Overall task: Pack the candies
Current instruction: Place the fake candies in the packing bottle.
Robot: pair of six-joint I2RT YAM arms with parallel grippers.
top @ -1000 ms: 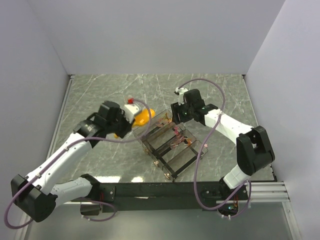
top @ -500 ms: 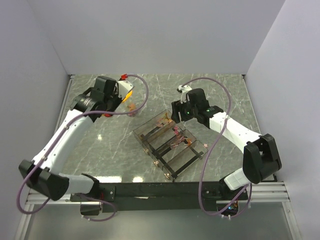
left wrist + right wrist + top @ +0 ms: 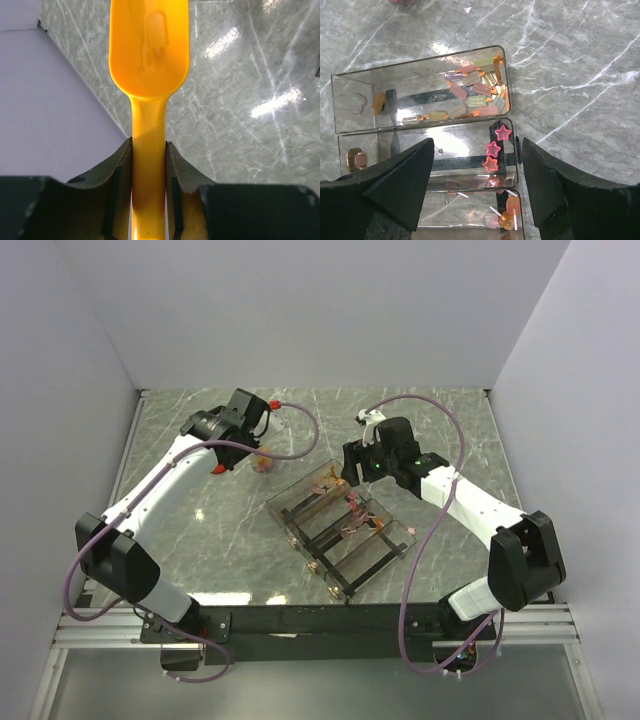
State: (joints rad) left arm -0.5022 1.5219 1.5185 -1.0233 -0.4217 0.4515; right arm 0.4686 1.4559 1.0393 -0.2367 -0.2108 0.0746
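Observation:
My left gripper [image 3: 149, 150] is shut on the handle of the yellow scoop [image 3: 149, 50]. Its bowl holds one candy and hangs over bare table near the left wall. In the top view this gripper [image 3: 235, 420] is at the far left, beside a small heap of candies [image 3: 263, 462] lying on the table. My right gripper [image 3: 479, 160] stands open, holding nothing, above the clear divided box [image 3: 420, 62]. More candies [image 3: 475, 90] lie in one compartment, pink stars [image 3: 495, 147] in the one beside it, lollipops [image 3: 505, 215] in a third. In the top view the right gripper [image 3: 360, 465] hovers over the far end of the box [image 3: 390, 550].
A small red thing [image 3: 218, 469] lies on the table under the left arm. White walls enclose the marble table [image 3: 450, 440] on three sides. A black rail [image 3: 330, 620] runs along the near edge.
The left arm has moved the scoop a little further left and toward the back wall. The right gripper's jaws have spread wider above the box.

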